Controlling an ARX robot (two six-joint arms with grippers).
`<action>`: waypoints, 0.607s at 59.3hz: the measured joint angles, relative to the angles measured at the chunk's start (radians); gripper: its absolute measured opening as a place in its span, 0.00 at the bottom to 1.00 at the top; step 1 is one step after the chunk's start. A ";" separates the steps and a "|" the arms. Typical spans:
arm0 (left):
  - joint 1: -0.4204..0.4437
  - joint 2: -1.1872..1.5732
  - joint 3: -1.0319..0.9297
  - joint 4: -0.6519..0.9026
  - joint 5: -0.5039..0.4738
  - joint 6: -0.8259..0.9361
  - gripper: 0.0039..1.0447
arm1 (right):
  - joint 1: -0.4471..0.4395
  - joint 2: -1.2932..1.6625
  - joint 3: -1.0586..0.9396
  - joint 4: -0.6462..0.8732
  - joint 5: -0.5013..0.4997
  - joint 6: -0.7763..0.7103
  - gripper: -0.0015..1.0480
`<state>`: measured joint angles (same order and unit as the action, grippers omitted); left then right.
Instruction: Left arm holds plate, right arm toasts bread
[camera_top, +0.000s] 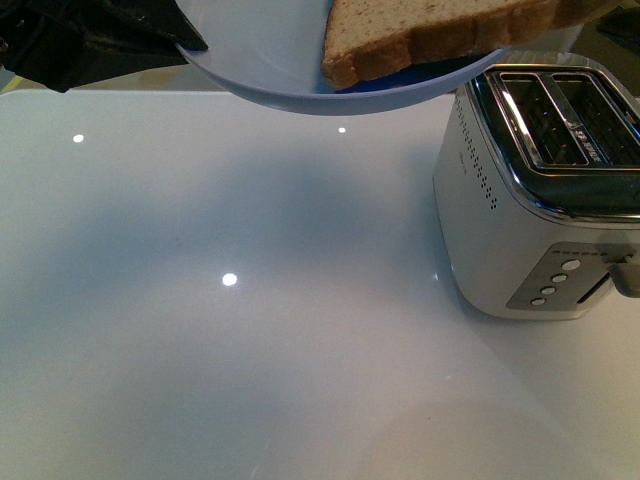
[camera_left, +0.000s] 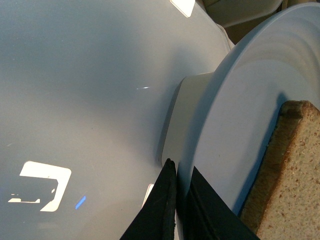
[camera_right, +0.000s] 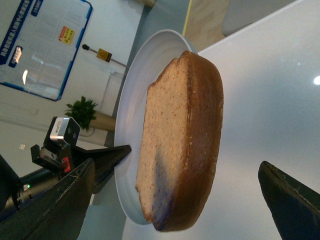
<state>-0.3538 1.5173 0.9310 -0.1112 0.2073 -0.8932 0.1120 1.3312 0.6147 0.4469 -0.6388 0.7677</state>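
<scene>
Left tool (camera_left: 181, 167) clenched on plate (camera_left: 235, 100) rim, up-left of toaster (camera_top: 500, 230); bread (camera_right: 182, 145) on plate. Right tool (camera_right: 177, 200) spread wide, clear of bread. Toaster slot lettering unreadable.

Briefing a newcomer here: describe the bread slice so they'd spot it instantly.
Find the white toaster on the glossy white table. Beside it the left tool holds a pale blue plate in the air by its rim. The bread lies on it, the only brown, crusted thing.
</scene>
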 joint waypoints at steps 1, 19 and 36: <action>0.000 0.000 0.000 0.000 0.000 0.000 0.02 | 0.002 0.007 0.004 0.001 0.003 0.002 0.92; 0.001 0.000 0.000 0.000 0.010 0.000 0.02 | 0.010 0.050 0.009 0.041 0.023 0.022 0.57; 0.001 0.000 0.000 0.000 0.014 -0.001 0.02 | -0.002 0.050 -0.011 0.087 -0.005 0.052 0.14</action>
<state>-0.3527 1.5173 0.9306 -0.1116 0.2214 -0.8944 0.1101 1.3815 0.6037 0.5339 -0.6441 0.8200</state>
